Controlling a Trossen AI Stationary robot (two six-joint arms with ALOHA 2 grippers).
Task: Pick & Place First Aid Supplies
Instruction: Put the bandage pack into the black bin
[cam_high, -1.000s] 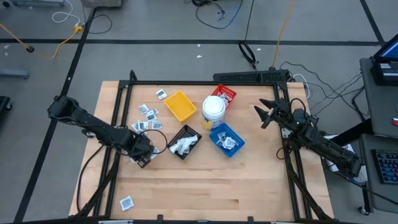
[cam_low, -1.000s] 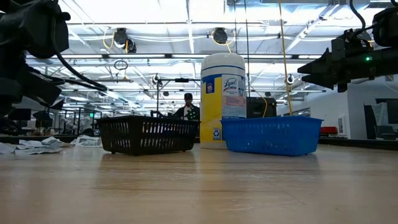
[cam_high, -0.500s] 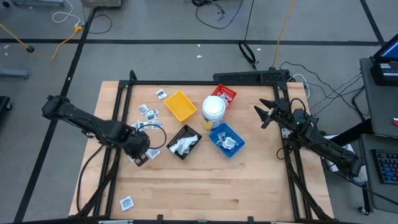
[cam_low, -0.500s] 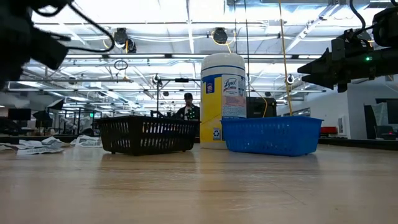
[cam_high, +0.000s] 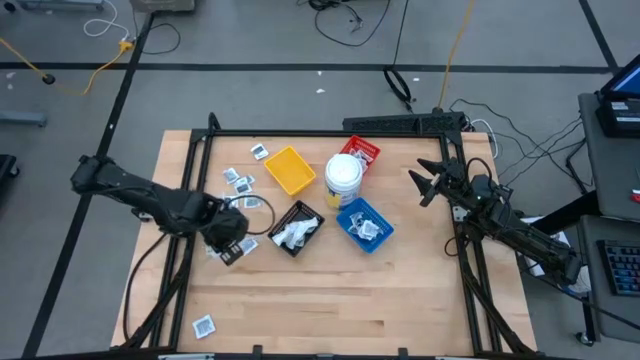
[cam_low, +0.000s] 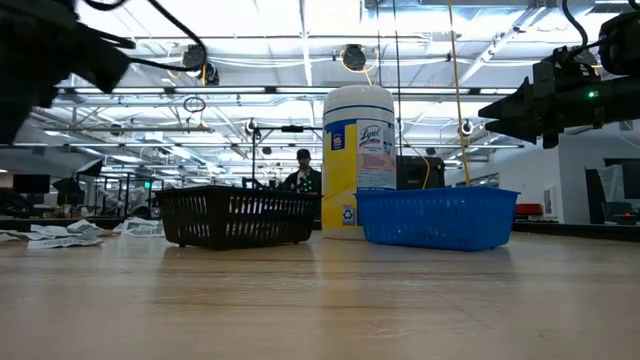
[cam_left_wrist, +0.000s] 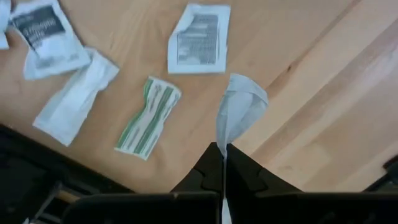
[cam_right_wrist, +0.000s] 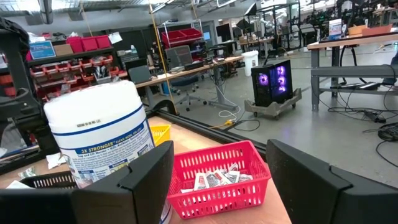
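The left gripper (cam_high: 232, 250) hangs over the bench (cam_high: 330, 290), just left of the black tray (cam_high: 308, 216) and beside the loose packets (cam_high: 238, 180) scattered on the bench's left part. Its fingers (cam_left_wrist: 205, 174) are pressed together on the edge of a pale packet (cam_left_wrist: 239, 112), which stands up from the tips, folded and clear of the wood. Below it in the left wrist view lie a square packet (cam_left_wrist: 200, 38) with dark print, a green-striped strip (cam_left_wrist: 148, 117), a long white strip (cam_left_wrist: 76, 96) and another printed packet (cam_left_wrist: 50, 28), all flat on the bench.

The black tray holds a crumpled heap of white packets (cam_high: 291, 235). The blue tray (cam_high: 350, 210) just to its right holds several more, and the red tray (cam_right_wrist: 217, 180) behind the tub (cam_high: 343, 173) has packets in it too. The yellow tray (cam_high: 290, 170) stands left of the tub. One packet (cam_high: 204, 324) lies alone near the bench's front left corner.

The right gripper (cam_high: 422, 184) waits in the air at the bench's right side, well apart from the trays, its fingers (cam_right_wrist: 317, 180) spread and holding nothing. In the low view a person (cam_low: 302, 172) shows far behind the black tray.
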